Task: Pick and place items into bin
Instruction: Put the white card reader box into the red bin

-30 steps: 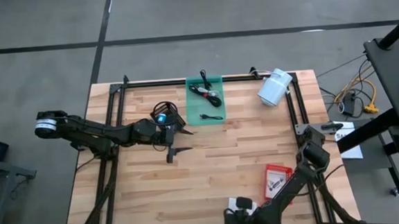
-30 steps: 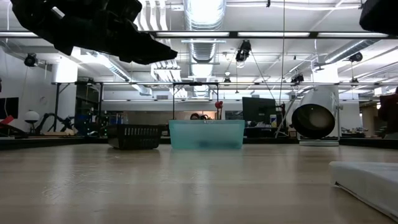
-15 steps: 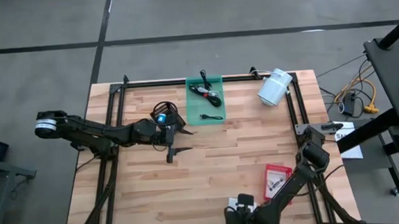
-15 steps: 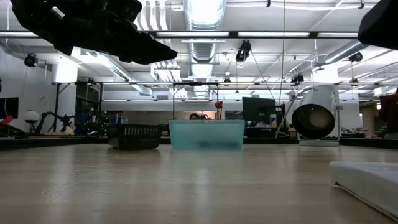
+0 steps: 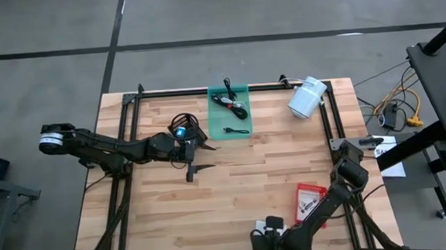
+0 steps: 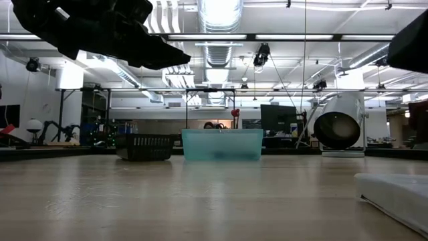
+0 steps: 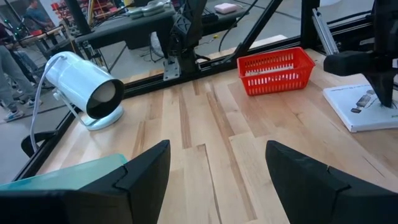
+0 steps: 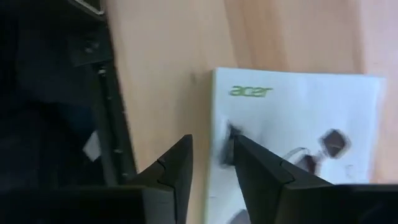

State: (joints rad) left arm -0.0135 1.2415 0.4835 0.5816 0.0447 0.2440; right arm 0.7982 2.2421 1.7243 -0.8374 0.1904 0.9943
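Green bin at bench's far edge already held black cable. Left gripper empty, jaws wide open. Right gripper nearly closed over white packet; I feared flat packet slipping.

Evenly lit from overhead, soft short shadows on the wooden table in the high view. Low view backlit: bright ceiling light strips blown out, arm overhead a black silhouette, near tabletop soft and out of focus. Left wrist view bright and fairly sharp, mild bending at edges. Right wrist view blurred throughout, white booklet smeared, dark at one side.
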